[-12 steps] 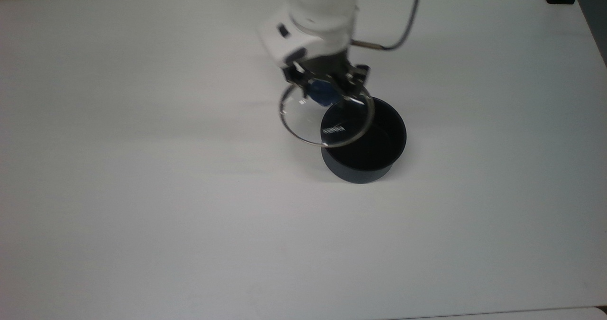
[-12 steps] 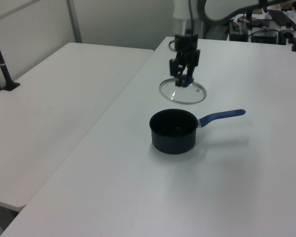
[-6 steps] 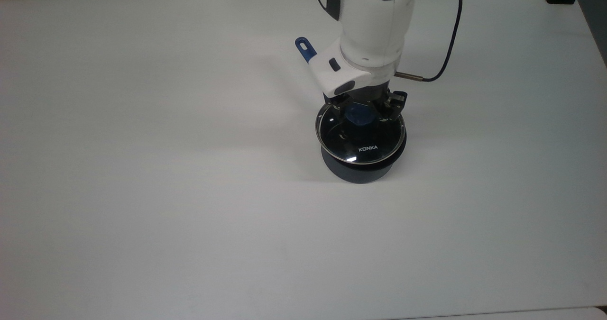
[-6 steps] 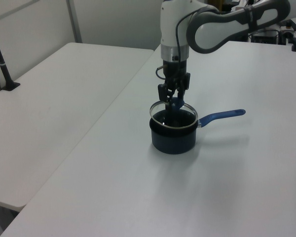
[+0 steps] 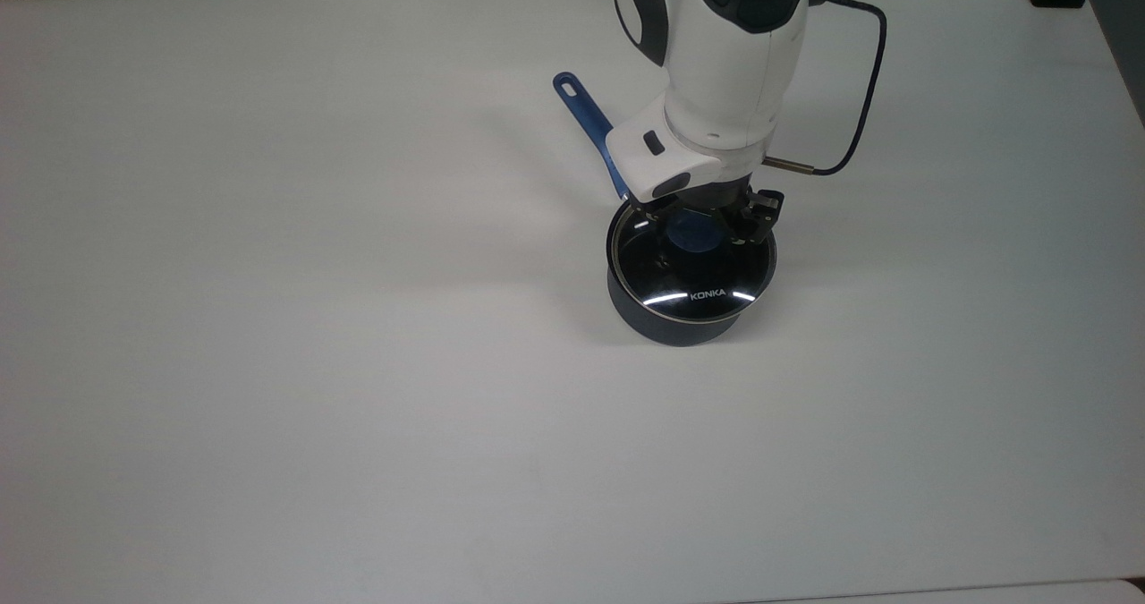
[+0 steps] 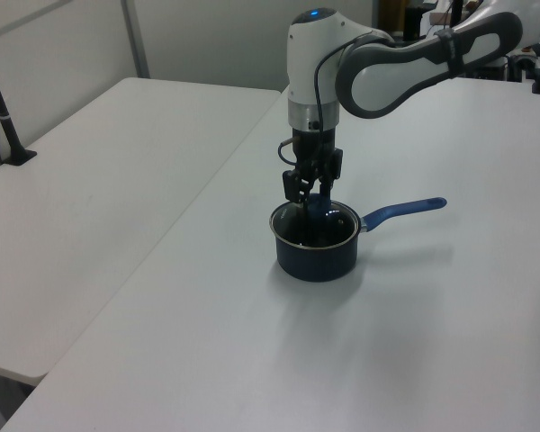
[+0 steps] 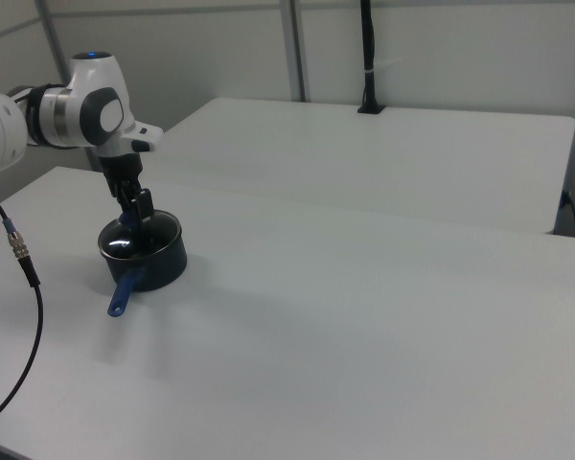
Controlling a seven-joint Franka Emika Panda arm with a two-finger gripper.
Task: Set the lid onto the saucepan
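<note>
The dark navy saucepan [image 5: 680,327] stands on the white table, its long blue handle [image 5: 586,121] pointing toward the top view's upper left. The clear glass lid [image 5: 693,280], with white "KONKA" lettering, lies level on the saucepan's rim. My gripper [image 5: 698,226] comes straight down over the pot's centre and is opening around the lid's blue knob. In the left view the gripper [image 6: 310,191] stands over the saucepan [image 6: 317,256], whose handle [image 6: 405,210] points right. From the right view's side, the gripper [image 7: 134,216] is at the saucepan [image 7: 163,264].
The white table [image 5: 268,362] spreads wide around the pot. A black cable [image 5: 859,121] loops off the wrist to the top view's right. A second white table [image 6: 99,180] adjoins at the left view's left, with a black post [image 6: 4,117] on it.
The gripper carried the lid from above and beside the saucepan to over its mouth, then lowered it onto the rim. The lid went from tilted to level.
</note>
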